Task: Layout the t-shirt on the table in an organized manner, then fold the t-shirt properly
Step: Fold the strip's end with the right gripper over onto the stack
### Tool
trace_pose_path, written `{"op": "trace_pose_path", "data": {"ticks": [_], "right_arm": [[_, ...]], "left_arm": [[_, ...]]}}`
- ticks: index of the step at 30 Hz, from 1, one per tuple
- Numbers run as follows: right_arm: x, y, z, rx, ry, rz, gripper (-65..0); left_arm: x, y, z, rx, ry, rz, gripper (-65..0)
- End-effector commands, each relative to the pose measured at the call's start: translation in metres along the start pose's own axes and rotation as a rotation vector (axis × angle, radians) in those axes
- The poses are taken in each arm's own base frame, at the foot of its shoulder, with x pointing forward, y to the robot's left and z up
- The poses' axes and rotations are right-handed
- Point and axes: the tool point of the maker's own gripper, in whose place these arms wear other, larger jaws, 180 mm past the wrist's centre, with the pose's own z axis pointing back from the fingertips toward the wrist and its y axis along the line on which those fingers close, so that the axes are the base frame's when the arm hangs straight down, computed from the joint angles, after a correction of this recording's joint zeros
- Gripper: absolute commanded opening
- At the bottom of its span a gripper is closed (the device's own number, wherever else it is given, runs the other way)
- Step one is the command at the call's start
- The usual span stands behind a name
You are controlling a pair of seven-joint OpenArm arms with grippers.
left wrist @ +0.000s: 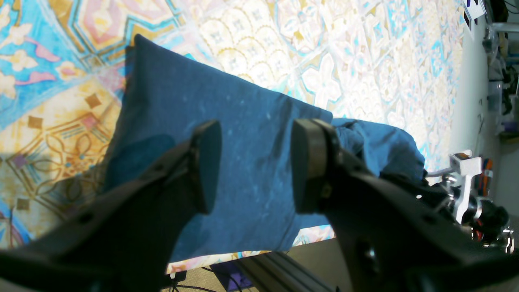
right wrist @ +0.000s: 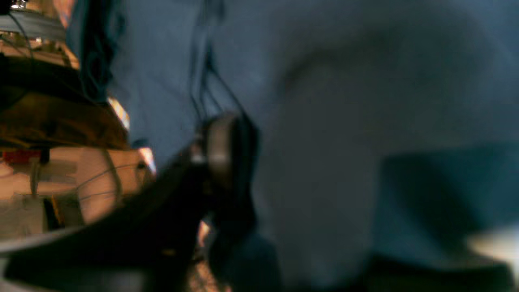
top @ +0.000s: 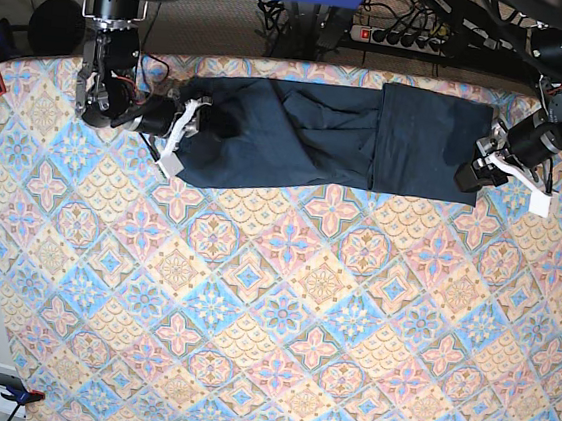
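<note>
Navy t-shirt on patterned table

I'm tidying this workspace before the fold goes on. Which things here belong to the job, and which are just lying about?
Part of the job:
- t-shirt
- table
- left tool, open over the shirt
- right tool, at the shirt's other end

Lying about:
- power strip behind the table
- cables beside it

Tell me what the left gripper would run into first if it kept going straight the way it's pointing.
Most likely the t-shirt: the left gripper stands open with folded blue cloth directly ahead between its fingers, lying on the table. How far off the cloth is cannot be told.
</note>
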Motion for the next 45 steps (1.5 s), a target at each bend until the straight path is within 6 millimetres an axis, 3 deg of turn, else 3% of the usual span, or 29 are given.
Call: {"op": "trace_pose_path", "data": {"ticks": [1,3,7,10,17,20,23,27,35,45], "right_arm": [[0.009,-0.015,0.016,-0.053,-0.024,0.004,-56.8],[0.012,-0.024,0.023,-0.076,-0.05,-0.018,-65.0],[0.052,-0.043,0.047,-0.136,-0.125,0.025,-64.5],[0.071,-0.052,0.063,-0.174,-0.143,0.064,-65.0],[0.091,-0.095,0.098,-0.433,-0.028,0.192,-65.0],[0.092,-0.101,0.108,-0.518,0.014,0.246,-65.0],[0.108,-0.089,0.116,-0.555,-0.006,0.327,-65.0],[0.095,-0.061,0.108,-0.542,0.021,0.424,-65.0],[0.097,0.05,0.032,-0.3,0.004,0.673,-65.0],[0.088,0.126,-0.022,-0.086,-0.019,0.721,-65.0]], "left_arm": [[0.012,-0.004,0.004,-0.012,-0.035,-0.023,-37.4],[0.012,-0.004,0.004,-0.012,-0.035,-0.023,-37.4],[0.013,-0.005,0.004,-0.013,-0.037,-0.023,-37.4],[0.016,-0.006,0.004,-0.018,-0.044,-0.026,-37.4],[0.025,0.0,0.01,0.003,-0.078,-0.021,-37.4],[0.027,0.003,0.013,0.013,-0.087,-0.018,-37.4],[0.028,0.005,0.014,0.016,-0.09,-0.016,-37.4],[0.027,0.005,0.014,0.016,-0.087,-0.015,-37.4],[0.025,0.004,0.013,0.012,-0.084,-0.012,-37.4],[0.024,0.004,0.013,0.015,-0.082,-0.012,-37.4]]}}
